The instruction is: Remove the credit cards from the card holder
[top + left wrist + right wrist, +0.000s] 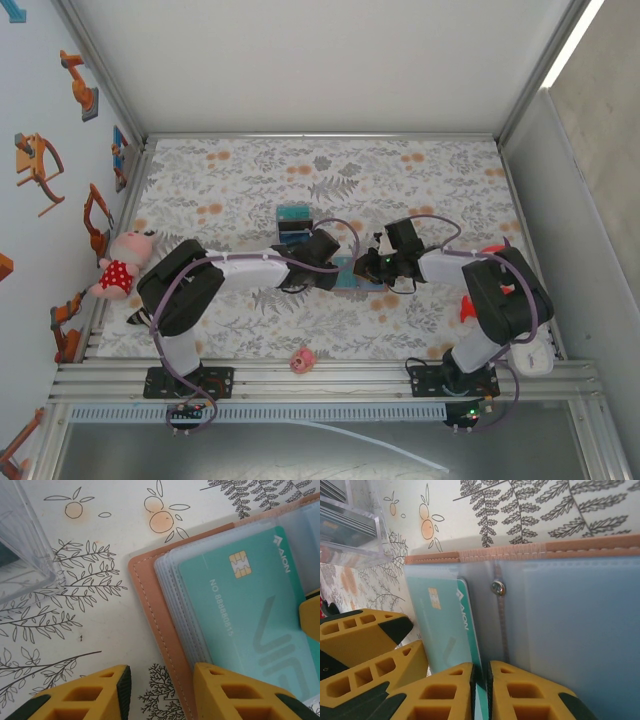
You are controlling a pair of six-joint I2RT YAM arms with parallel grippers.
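Right jaws are almost closed, fingers (520,695) at the long right edge of the teal credit card (445,625). The card's edge sits in the slit between them.

Left jaws stand part open and grip nothing. In the left wrist view one finger (95,695) is over bare counter (100,630) and the other is over the clear sleeves. They straddle the tan cover edge of the card holder (150,605).

Holder lies open and flat mid-counter, between your arms. In the top view the left arm is at its 9 o'clock and the right arm at its 3 o'clock. The card is seated in a sleeve on the page left of the rivet (497,587).

What matters is the card's long axis. In the right wrist view it runs 12 to 6, chip end toward 12. Your right jaws are on the 3 o'clock edge, partway along it. I'd draw sideways toward 3, across that axis. A sideways pull toward 3 likely slides the card out, as its edge already sticks out of the sleeve there.

Left arm is nearer the cover, so use it to pin the holder flat. Can't tell if its finger is actually pressing on the sleeves.

Clear box (295,222) with what look like cards inside sits near, at the holder's 11 o'clock.
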